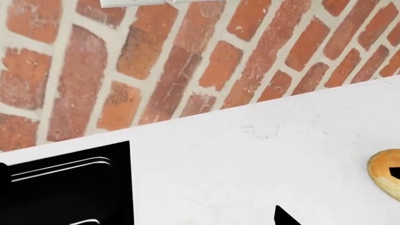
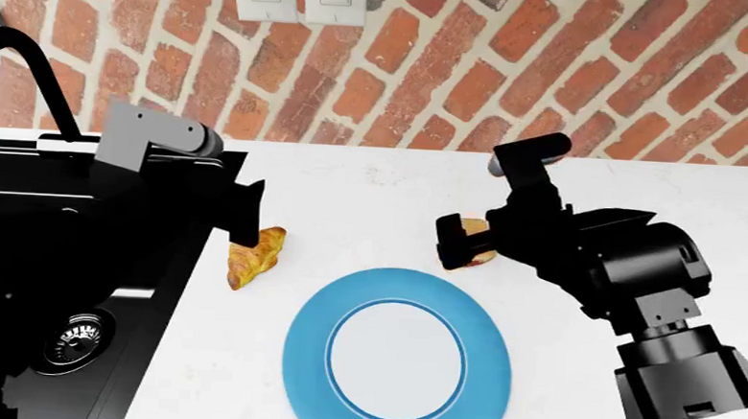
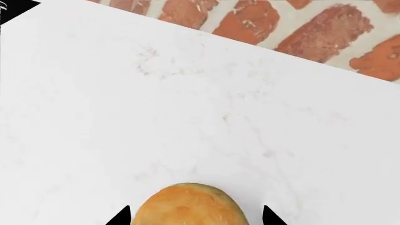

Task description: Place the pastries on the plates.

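Bun [image 2: 478, 242] on white bench [image 2: 349, 199], between fingertips of right pincer [image 2: 464, 243]; tips either side in wrist view, still open around it, contact not fully visible. Croissant [image 2: 255, 257] on bench just beside black sink [image 2: 52, 250], touching or just below left pincer [image 2: 248, 217]; spread of left pincer cannot be told. Blue-rimmed plate [image 2: 396, 350] near both pastries, bare. Brick wall [image 2: 548, 75] behind.
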Robot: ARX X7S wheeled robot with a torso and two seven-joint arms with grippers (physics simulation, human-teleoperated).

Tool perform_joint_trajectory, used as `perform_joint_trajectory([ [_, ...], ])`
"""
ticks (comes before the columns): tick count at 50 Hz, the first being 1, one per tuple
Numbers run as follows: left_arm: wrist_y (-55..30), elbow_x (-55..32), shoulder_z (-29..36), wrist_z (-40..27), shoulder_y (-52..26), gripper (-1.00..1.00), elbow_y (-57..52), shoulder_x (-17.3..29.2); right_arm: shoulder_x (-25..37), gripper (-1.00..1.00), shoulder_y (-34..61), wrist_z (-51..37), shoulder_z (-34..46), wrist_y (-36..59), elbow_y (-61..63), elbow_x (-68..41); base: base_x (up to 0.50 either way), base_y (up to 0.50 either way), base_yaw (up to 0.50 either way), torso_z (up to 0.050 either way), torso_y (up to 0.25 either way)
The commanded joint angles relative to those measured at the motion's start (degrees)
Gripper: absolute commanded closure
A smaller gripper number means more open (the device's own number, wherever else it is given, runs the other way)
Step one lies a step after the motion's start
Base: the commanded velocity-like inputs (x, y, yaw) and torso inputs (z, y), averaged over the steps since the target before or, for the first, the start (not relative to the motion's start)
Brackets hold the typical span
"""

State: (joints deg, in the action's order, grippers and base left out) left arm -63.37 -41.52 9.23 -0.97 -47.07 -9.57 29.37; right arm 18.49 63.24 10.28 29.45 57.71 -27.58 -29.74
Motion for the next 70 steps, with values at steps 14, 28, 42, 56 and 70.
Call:
perform_joint_trajectory([
  [14,0.90,0.52,1.24,-0.23,-0.21,-1.00,1.29,-0.67,-1.51,-1.00,-1.02,3.77,2.30,-3.21,-8.21,0.56,0.00,0.00,0.00,0.000,0.000],
  [28,0.39,-0.10,1.20,-0.20,-0.52,-1.00,0.75,-0.18,0.01,1.00,-0.54,0.73,-0.06,-4.06,-2.66,0.10,0.00,0.00,0.00,0.000,0.000],
  [42,0.86,-0.21,1.58,0.17,-0.54,-1.00,1.03,-0.06,4.34,1.00,-2.43,-0.69,-2.12,2.53,12.23,-4.25,0.00,0.00,0.00,0.000,0.000],
  [56,1.70,0.22,2.58,0.00,-0.38,-1.00,1.19,-0.69,8.02,1.00,-7.02,-6.51,-16.12,30.62,40.65,-27.79,0.00,0.00,0.00,0.000,0.000],
  [70,1.75,-0.20,2.35,-0.16,-0.12,-1.00,1.00,-0.47,10.88,1.00,-10.58,-20.01,-12.04,29.11,42.67,-48.32,0.00,0.00,0.00,0.000,0.000],
])
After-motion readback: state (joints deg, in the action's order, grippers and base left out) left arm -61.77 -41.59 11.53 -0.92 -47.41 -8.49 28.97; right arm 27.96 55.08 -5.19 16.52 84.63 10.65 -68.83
